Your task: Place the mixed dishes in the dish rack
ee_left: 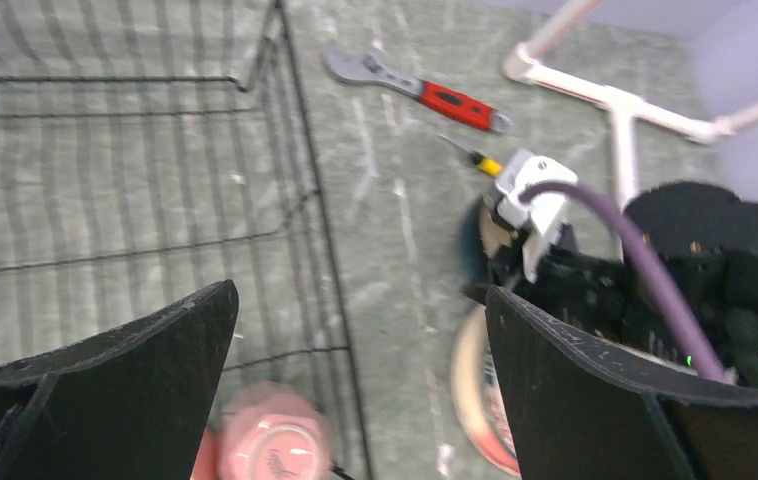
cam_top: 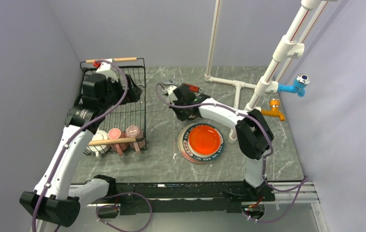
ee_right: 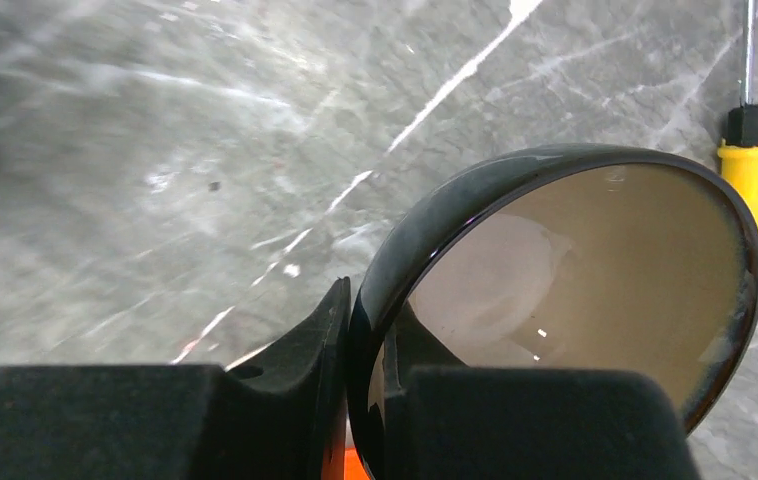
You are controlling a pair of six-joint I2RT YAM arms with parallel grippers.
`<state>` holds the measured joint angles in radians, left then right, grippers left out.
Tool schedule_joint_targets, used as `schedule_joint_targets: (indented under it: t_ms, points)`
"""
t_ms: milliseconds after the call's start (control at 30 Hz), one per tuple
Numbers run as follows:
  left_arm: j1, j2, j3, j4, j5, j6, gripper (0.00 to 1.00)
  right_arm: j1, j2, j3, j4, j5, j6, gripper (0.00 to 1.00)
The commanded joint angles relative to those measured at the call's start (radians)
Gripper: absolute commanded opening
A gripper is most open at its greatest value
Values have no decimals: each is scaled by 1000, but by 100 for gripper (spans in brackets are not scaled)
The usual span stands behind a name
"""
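Note:
My right gripper is shut on the rim of the dark teal bowl, which has a cream inside and is held tilted above the table. In the top view this gripper is just behind the plates and hides most of the bowl. The orange-red plate lies on the lettered-rim plate. The black wire dish rack stands at the left. At its near end it holds a white mug and two pink mugs. My left gripper is open and empty over the rack's right wall.
A red-handled wrench and a yellow-handled screwdriver lie behind the right gripper. A white pipe frame with blue and orange taps stands at the back right. The two arms are apart, the left over the rack and the right behind the plates.

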<state>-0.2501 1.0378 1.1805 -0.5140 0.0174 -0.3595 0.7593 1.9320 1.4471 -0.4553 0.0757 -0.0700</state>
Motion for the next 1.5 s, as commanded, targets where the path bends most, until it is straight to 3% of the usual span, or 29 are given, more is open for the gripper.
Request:
schedule_joint_targets:
  t_ms: [0, 200, 333, 433, 533, 633, 767, 1000, 1133, 1467]
  points:
    - [-4, 71, 152, -184, 224, -188, 99, -68, -221, 19, 63, -342, 21, 0]
    - [-3, 168, 235, -227, 463, -339, 99, -71, -463, -181, 306, -610, -47, 0]
    - [21, 202, 156, -92, 645, -558, 99, -70, -559, -223, 342, -690, -27, 0]
    - [44, 228, 123, -37, 741, -686, 99, -70, -640, -288, 474, -724, -10, 0]
    - [42, 221, 102, 68, 789, -798, 99, -69, -688, -345, 608, -755, -16, 0]
    - [38, 226, 118, 100, 804, -846, 99, -69, -678, -328, 601, -779, -41, 0]
    - [16, 256, 123, 144, 850, -888, 99, -71, -661, -319, 634, -797, -34, 0]
    - [0, 322, 189, 26, 875, -830, 99, -70, -653, -337, 699, -791, -10, 0]
    - [-19, 358, 188, 108, 921, -856, 99, -70, -639, -339, 710, -800, -7, 0]
    - [-35, 434, 354, -111, 909, -724, 94, -69, -598, -304, 636, -796, -59, 0]
